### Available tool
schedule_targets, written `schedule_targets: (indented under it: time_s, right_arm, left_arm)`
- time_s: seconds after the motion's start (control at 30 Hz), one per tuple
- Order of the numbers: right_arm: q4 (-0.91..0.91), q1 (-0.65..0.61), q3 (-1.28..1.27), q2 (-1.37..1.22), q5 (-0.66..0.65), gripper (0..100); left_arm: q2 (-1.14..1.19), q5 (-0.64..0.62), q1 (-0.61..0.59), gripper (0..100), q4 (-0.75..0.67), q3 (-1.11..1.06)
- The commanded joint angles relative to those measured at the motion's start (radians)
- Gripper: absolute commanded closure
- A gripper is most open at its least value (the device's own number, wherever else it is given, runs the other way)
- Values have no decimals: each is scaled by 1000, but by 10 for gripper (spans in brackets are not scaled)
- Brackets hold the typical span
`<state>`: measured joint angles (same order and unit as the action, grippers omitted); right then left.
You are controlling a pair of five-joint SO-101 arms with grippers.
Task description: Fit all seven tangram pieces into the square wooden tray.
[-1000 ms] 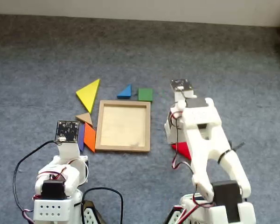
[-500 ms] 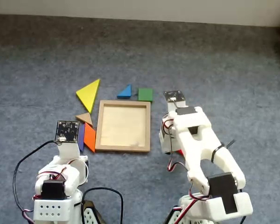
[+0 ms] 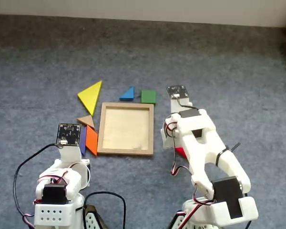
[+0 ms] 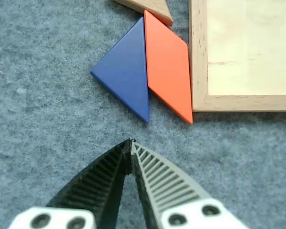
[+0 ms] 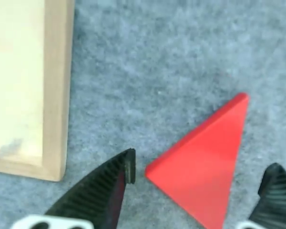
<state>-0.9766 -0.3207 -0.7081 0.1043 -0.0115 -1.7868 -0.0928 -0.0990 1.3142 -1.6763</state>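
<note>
Straddling the red wooden triangle [image 5: 205, 171], the right jaws stand wide apart and grip nothing.
The triangle lies flat on the grey felted desk [image 3: 238, 71], near the right side of the square wooden tray [image 3: 126, 104] but apart from it. The left jaws are pressed together and empty, near the dark blue triangle [image 4: 126, 76] and the orange parallelogram [image 4: 168, 64] beside the tray's left rim. A plain wooden triangle [image 3: 86, 120], yellow triangle [image 3: 91, 95], light blue triangle [image 3: 127, 94] and green square [image 3: 148, 97] lie around the tray's far edge.
</note>
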Motion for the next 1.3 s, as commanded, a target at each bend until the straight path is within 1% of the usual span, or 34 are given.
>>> schedule_targets:
  time_s: [0.0,0.2,0.4,0.6,0.83,1.27]
  right_arm:
    - [36,-8,-31,4,12,606]
    - [58,39,-41,4,11,606]
    - [58,39,-41,4,8,607]
    - [53,39,-42,4,6,681]
    - [4,33,-39,7,11,682]
    - [2,33,-41,5,11,684]
  left_arm:
    - [-13,6,-15,993,5,-19]
    - [-13,6,-15,993,5,-19]
    - [-13,6,-15,993,5,-19]
    - [-13,6,-15,993,5,-19]
    - [-13,6,-15,993,5,-19]
    - [-13,6,-15,993,5,-19]
